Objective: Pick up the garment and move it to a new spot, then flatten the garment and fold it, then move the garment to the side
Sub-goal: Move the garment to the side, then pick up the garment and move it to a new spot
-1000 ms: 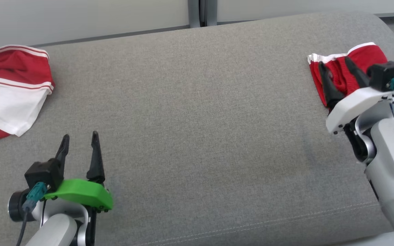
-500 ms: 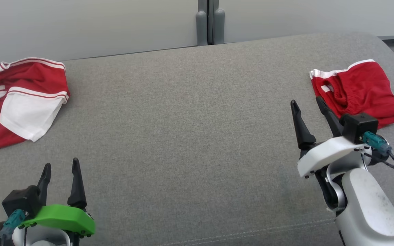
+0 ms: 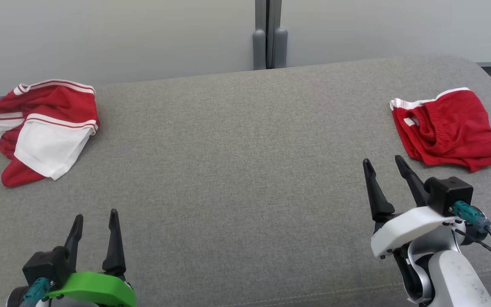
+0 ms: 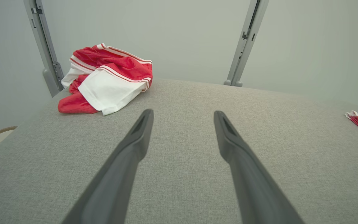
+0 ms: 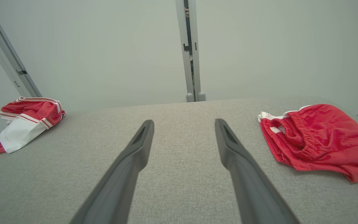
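A pale wall (image 3: 143, 38) with a grey metal post (image 3: 267, 38) at its middle stood behind a wide grey cushion (image 3: 237, 162), whose seam ran along the near edge. A crumpled red-and-white garment (image 3: 45, 128) lay at the far left corner of the cushion. The red shorts (image 3: 448, 128) lay loosely folded at the far right, waistband turned towards the centre, well apart from the other piece. Bare grey fabric stretched between the two. The left end effector (image 3: 96, 215) sat low at the near left, fingers pointing away from the robot, jaws spread wide and empty, with the red-and-white garment ahead and to its left. The right end effector (image 3: 382, 160) was at the near right, tilted slightly leftward, jaws likewise parted and empty, its tips near the shorts' near edge but not touching it.
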Controlling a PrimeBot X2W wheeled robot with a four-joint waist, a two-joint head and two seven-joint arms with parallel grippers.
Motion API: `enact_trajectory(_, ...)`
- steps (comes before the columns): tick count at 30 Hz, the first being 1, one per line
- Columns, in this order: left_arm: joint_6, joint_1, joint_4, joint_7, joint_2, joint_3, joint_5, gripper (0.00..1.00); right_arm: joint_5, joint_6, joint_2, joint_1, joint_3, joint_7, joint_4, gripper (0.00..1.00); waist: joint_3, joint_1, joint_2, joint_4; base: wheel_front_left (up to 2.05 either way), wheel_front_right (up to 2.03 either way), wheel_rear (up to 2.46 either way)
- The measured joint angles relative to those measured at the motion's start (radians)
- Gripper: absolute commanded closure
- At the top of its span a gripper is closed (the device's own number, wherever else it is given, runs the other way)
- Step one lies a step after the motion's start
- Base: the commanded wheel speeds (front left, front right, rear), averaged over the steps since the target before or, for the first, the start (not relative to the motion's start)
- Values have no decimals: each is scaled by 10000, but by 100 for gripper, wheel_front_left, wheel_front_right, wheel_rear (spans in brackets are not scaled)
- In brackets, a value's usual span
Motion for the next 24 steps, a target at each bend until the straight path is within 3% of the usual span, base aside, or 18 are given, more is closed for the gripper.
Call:
enact_trajectory(7,-265,102,71,0,-105,10,167,0,326,0,12,277,67,157,-265,0,-76,0,0,53,0,0,0)
enact_trajectory(24,-412,-73,435,0,-232,-113,334,0,585,0,17,401,-8,151,-251,0,-132,0,0,267,0,0,0)
